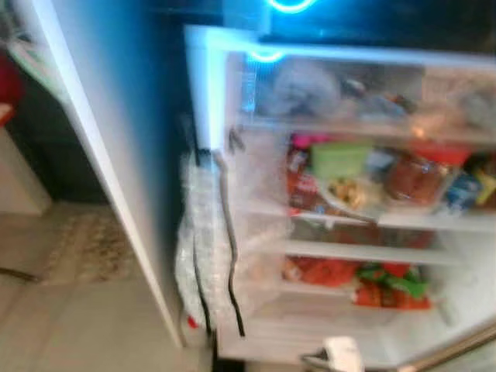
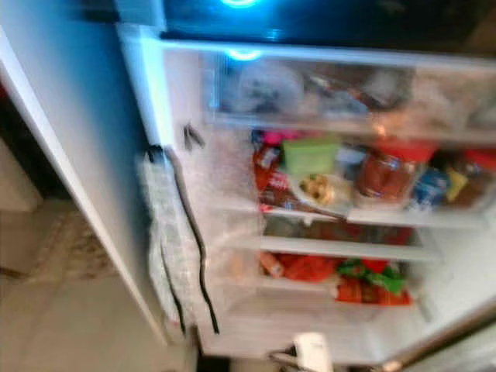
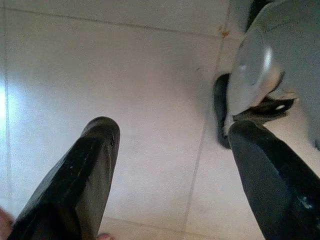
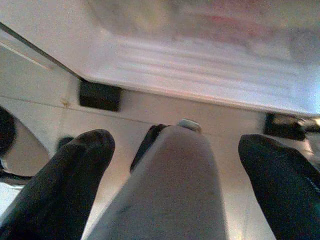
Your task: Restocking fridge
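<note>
Fridge restocking finds us with our left gripper (image 3: 170,170) hanging over pale floor tiles (image 3: 125,75), fingers spread wide and holding nothing, while our right gripper (image 4: 175,175) also stands wide apart with a grey bottle-like shape (image 4: 170,190) lying between its fingers, though we cannot tell whether they grip it. Beyond, the fridge (image 1: 232,93) stands open before us, its door (image 1: 101,132) swung to our right, and further in, blurred shelves (image 1: 364,221) carry a green box (image 1: 337,159), a red-lidded jar (image 1: 418,174) and red and green packets (image 1: 380,283).
</note>
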